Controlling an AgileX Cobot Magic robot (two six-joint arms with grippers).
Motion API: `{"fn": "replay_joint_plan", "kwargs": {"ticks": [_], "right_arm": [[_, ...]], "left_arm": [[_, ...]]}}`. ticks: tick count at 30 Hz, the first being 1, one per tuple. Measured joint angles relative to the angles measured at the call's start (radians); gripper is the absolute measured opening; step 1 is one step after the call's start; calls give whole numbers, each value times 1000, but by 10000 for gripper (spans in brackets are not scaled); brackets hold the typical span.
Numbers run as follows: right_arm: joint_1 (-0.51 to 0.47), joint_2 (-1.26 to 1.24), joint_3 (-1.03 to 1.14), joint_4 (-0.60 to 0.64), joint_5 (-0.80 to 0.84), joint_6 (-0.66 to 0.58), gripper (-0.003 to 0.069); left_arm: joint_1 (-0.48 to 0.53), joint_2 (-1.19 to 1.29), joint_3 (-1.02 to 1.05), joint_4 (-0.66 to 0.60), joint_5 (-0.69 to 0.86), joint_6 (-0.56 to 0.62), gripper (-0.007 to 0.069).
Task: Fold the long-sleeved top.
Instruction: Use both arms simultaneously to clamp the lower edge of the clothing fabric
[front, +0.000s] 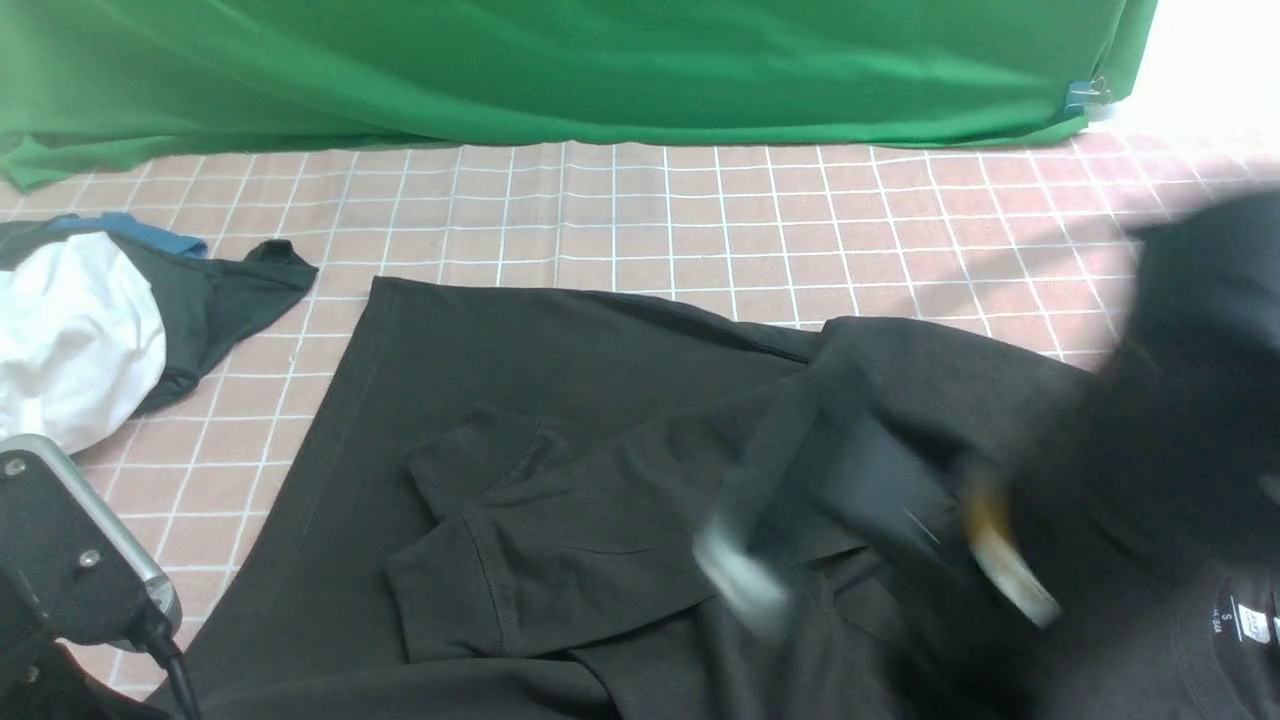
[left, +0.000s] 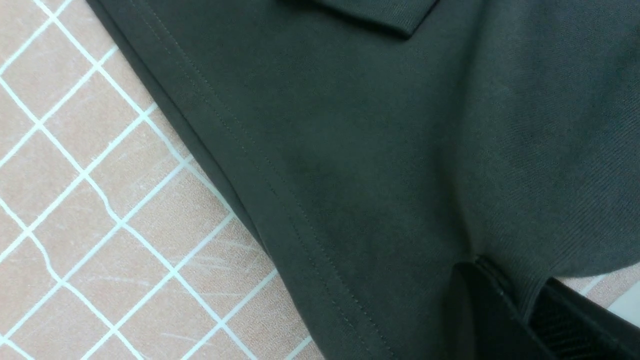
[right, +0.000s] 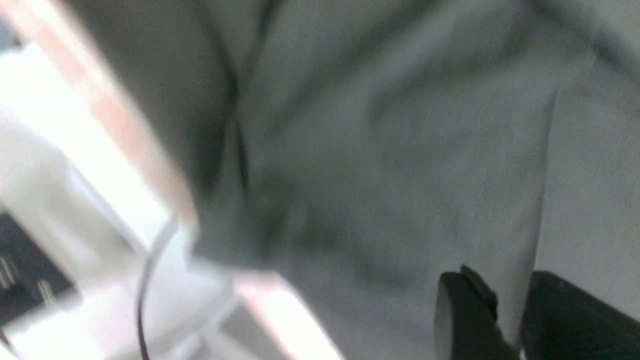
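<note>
The long-sleeved top (front: 560, 400) is black and lies spread on the pink checked tablecloth (front: 700, 220). Both cuffs are folded in over its body, and its white neck label (front: 1250, 622) shows at the bottom right. My left gripper (left: 515, 277) is shut on a ribbed edge of the long-sleeved top (left: 380, 150), close to the stitched hem. Of my left arm, only the wrist housing (front: 60, 530) appears in the front view. My right arm (front: 1190, 400) is a fast blur over the top's right half. Its gripper (right: 510, 285) has its jaws close together, and a crease of cloth (right: 400, 150) runs into the narrow gap.
A white garment (front: 70, 330) and a smaller dark grey garment with blue parts (front: 220, 290) lie at the far left. A green backdrop (front: 560, 70) hangs along the table's far edge, with a clip (front: 1085, 95) at its right end.
</note>
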Motion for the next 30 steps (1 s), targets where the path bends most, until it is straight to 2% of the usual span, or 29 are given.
{"fn": "replay_joint_plan", "kwargs": {"ticks": [1,5,7,8,9,12,18,24,27,30], "right_arm": [[3,-26,52,-6,-1,-19,228],[7,-94,326,-69,-24,-183,364],[7,-95,378,-79,-37,-213,409],[7,-96,448,-84,-64,-244,492],[7,-96,489,-85,-83,-257,539],[7,-97,551,-92,-113,-286,588],[7,-68,575,-117,-136,-291,575],[7,44,575,-210,-202,-241,554],[7,82,567,-215,-194,-233,499],[7,111,561,-225,-178,-231,365]], "left_arm": [[0,0,0,0,0,0,35],[0,0,0,-1,3,0,35],[0,0,0,-1,3,0,35],[0,0,0,-1,2,0,35],[0,0,0,-1,2,0,35],[0,0,0,-2,-6,0,35],[0,0,0,-2,-29,0,35],[0,0,0,-2,-42,0,35],[0,0,0,-2,-42,0,35],[0,0,0,-2,-42,0,35]]}}
